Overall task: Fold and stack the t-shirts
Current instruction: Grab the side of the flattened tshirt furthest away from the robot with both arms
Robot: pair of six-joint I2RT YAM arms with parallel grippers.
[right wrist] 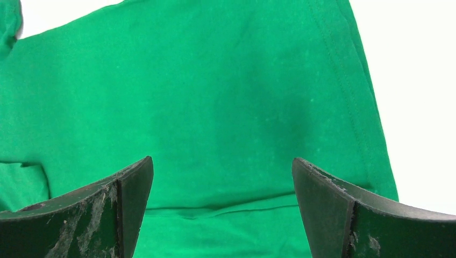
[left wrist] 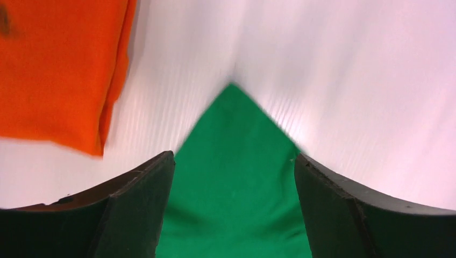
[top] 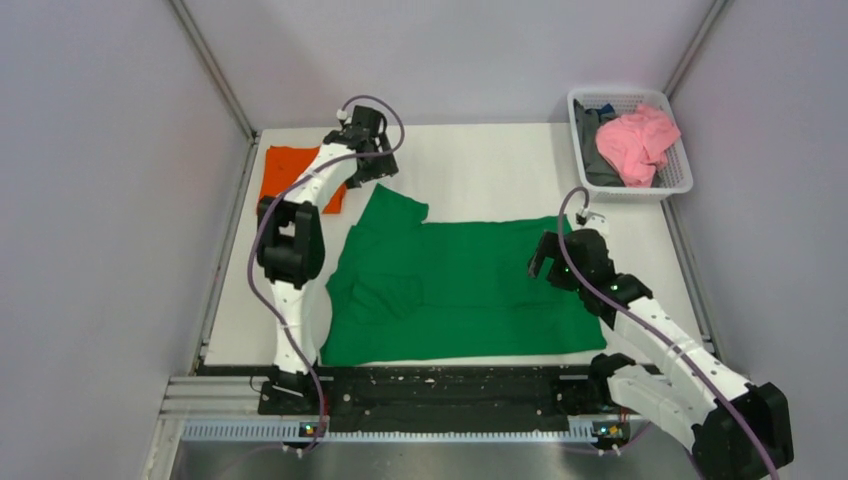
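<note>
The green t-shirt (top: 460,290) is soft matt cloth with a stitched hem. Left of it, the orange t-shirt (left wrist: 54,70) is the same dull cloth. Under it the table (top: 480,170) is white, faintly ribbed, slightly shiny. My right fingers (right wrist: 102,215) are matt black, scuffed and dusted pale; my left fingers (left wrist: 134,209) look cleaner. Beyond its right end, the basket (top: 650,186) is white plastic lattice.

text: none legible | labels: none | brands: none | numbers: none
</note>
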